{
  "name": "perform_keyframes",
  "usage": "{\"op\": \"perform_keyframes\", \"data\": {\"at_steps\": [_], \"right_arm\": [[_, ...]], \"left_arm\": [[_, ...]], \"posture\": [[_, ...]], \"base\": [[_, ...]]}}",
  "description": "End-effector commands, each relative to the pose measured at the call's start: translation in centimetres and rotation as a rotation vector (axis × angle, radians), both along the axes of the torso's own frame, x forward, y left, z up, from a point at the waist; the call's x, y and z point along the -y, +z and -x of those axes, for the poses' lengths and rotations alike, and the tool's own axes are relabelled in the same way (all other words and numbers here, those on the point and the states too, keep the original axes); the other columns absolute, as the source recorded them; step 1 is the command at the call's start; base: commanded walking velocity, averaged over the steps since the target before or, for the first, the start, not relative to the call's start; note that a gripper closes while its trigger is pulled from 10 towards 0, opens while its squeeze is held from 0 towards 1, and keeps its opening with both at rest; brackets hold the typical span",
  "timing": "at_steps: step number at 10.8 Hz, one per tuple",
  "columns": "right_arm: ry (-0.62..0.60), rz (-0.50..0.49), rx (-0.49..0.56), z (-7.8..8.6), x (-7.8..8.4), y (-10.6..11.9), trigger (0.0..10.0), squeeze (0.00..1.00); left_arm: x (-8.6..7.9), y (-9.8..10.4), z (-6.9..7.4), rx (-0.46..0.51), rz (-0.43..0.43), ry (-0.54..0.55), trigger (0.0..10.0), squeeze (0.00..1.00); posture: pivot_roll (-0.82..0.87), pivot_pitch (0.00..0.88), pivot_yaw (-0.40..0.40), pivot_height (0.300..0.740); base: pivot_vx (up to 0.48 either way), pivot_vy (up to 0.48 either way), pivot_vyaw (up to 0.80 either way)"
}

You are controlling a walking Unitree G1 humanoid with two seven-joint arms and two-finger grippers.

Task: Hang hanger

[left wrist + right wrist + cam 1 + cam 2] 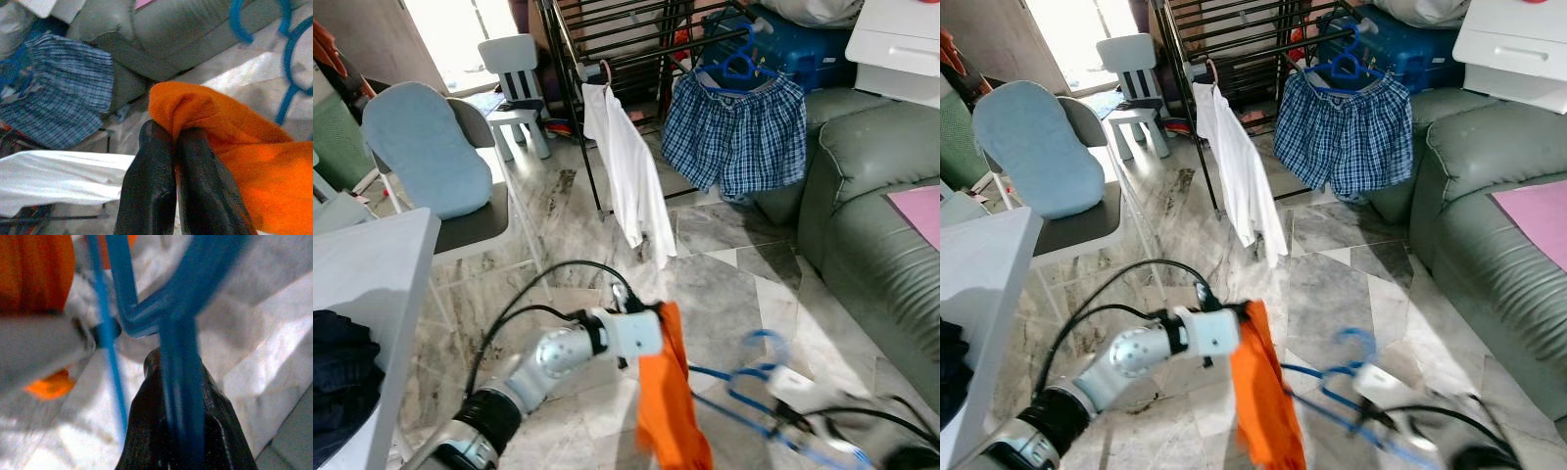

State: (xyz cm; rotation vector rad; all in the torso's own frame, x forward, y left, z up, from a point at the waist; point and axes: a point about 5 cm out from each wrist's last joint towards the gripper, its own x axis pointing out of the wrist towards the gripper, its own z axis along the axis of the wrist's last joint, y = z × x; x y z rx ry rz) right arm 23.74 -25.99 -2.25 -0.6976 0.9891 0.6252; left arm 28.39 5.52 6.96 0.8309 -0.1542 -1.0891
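My left gripper (658, 323) is shut on the top fold of an orange garment (670, 397), which hangs down from it over the floor; its fingers (161, 186) pinch the orange cloth (230, 142). My right gripper (803, 416), blurred at the lower right, is shut on a blue plastic hanger (754, 377) whose hook curls up beside the garment. The hanger's blue bar (183, 357) runs between the right fingers (146, 440). A black drying rack (607, 39) stands at the back with a white shirt (631, 176) and blue checked shorts (736, 127) on another blue hanger.
A grey-green sofa (871, 206) fills the right side. A chair with a light blue cushion (426, 147) and a white table edge (362, 284) stand on the left, a small white child's chair (514, 73) behind. Open marble floor (724, 264) lies ahead toward the rack.
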Motion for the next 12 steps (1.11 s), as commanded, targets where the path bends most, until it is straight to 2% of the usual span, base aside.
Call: {"op": "perform_keyframes", "data": {"at_steps": [1,2,3,12], "right_arm": [[0.015,-0.050,0.089,-1.9,-1.5,1.0,10.0,0.00],[-0.014,-0.079,0.152,-3.4,-2.5,1.9,10.0,0.00],[-0.072,-0.116,0.202,-4.5,-3.2,2.5,10.0,0.00],[-0.072,-0.116,0.202,-4.5,-3.2,2.5,10.0,0.00]], "left_arm": [[0.0,-0.2,0.2,0.000,-0.013,-0.026,10.0,0.00],[0.3,-0.4,0.6,0.005,-0.032,-0.058,10.0,0.00],[0.6,-0.3,0.7,0.001,-0.010,-0.073,10.0,0.00],[0.6,-0.3,0.7,0.001,-0.010,-0.073,10.0,0.00]], "posture": [[-0.14,0.000,0.129,0.740],[-0.14,0.000,0.128,0.740],[-0.14,0.000,0.128,0.740],[-0.14,0.000,0.128,0.740]], "base": [[0.000,0.000,0.00],[0.000,0.000,0.00],[0.000,0.000,0.00],[0.000,0.000,0.00]]}}
